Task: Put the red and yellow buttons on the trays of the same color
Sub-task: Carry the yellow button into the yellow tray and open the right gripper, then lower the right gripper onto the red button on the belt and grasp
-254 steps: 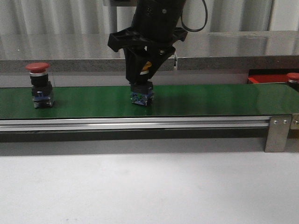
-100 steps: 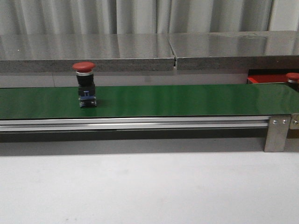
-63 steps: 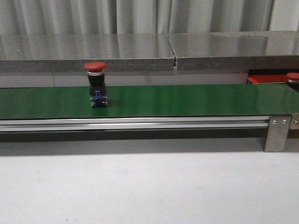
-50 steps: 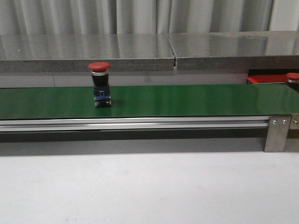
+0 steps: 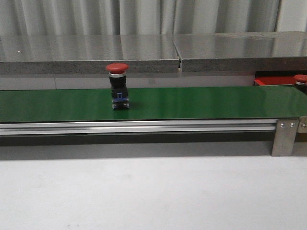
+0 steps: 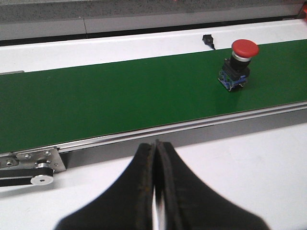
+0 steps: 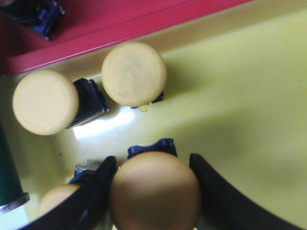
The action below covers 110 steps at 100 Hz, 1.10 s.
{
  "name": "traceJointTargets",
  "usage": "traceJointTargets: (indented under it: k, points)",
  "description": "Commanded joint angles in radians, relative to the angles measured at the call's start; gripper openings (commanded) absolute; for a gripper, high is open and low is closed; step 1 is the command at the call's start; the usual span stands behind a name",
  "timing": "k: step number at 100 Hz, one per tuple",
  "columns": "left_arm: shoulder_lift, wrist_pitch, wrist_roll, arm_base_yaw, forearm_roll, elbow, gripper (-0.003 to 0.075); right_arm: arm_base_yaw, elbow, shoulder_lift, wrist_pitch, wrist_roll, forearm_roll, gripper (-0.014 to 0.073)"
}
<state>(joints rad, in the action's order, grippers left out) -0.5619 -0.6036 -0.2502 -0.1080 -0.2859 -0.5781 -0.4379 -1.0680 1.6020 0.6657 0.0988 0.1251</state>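
A red button (image 5: 117, 86) stands upright on the green belt (image 5: 201, 103), a little toward 9 o'clock of the belt's middle in the front view; it has a flat-domed bright red cap over a silver ring, a black body and a blue block at its foot. The left wrist view shows the same button (image 6: 237, 64) well apart from the left end effector (image 6: 155, 191), whose two dark fingers are pressed together with nothing between them, over the white worktop (image 6: 249, 163) on the near side of the belt's metal rail. At 3 o'clock in the front view, past the belt's end, the edge of a red tray (image 5: 276, 80) shows with another red cap (image 5: 301, 78) on it. The right wrist view looks down into a yellow tray (image 7: 244, 91) lying just beside the red tray (image 7: 110, 24). The right end effector (image 7: 153, 191) has its dark fingers on either side of a yellow button (image 7: 154, 191), pinching its round pale yellow cap; the blue base peeks out beyond the cap. Two more yellow buttons (image 7: 134, 73) (image 7: 45, 102) stand upright in the yellow tray near its corner, and part of a fourth cap (image 7: 57, 200) shows beside the held one. A dark blue button base (image 7: 36, 17) sits on the red tray.
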Motion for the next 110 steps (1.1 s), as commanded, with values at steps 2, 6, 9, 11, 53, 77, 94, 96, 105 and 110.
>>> traceJointTargets:
  k: [2,6,9,11,53,77,94,96,105,110]
  points:
    - [-0.001,0.067,0.000,-0.006,-0.016,-0.028,-0.0019,-0.006,-0.024,-0.018,-0.059,-0.002,0.008,0.0129]
    - [-0.001,0.067,0.000,-0.006,-0.016,-0.028,-0.0019,-0.006,-0.024,-0.015,-0.063,-0.002,0.008,0.0129]
    - [-0.001,0.067,0.000,-0.006,-0.016,-0.028,-0.0019,-0.006,-0.024,-0.012,-0.066,-0.002,0.008,0.0129]
    - [-0.001,0.067,0.000,-0.006,-0.016,-0.028,-0.0019,-0.006,-0.024,-0.009,-0.069,-0.002,0.008,0.0129]
    - [-0.001,0.067,0.000,-0.006,-0.016,-0.028,-0.0019,-0.006,-0.024,0.055,-0.081,-0.002,0.007,0.0239]
    - [-0.001,0.067,0.000,-0.006,-0.016,-0.028,-0.0019,-0.006,-0.024,0.053,-0.085,-0.002,0.007,0.0508]
    - [-0.001,0.067,0.000,-0.006,-0.016,-0.028,-0.0019,-0.006,-0.024,0.016,-0.088,-0.002,0.007,0.0507]
    - [-0.001,0.067,0.000,-0.006,-0.016,-0.028,-0.0019,-0.006,-0.024,0.007,-0.088,-0.002,0.007,0.0507]
    - [-0.001,0.067,0.000,-0.006,-0.016,-0.028,-0.0019,-0.005,-0.024,-0.036,-0.086,-0.002,0.007,0.0507]
    - [-0.001,0.067,0.000,-0.006,-0.016,-0.028,-0.0019,-0.004,-0.024,-0.070,-0.082,-0.002,0.007,0.0507]
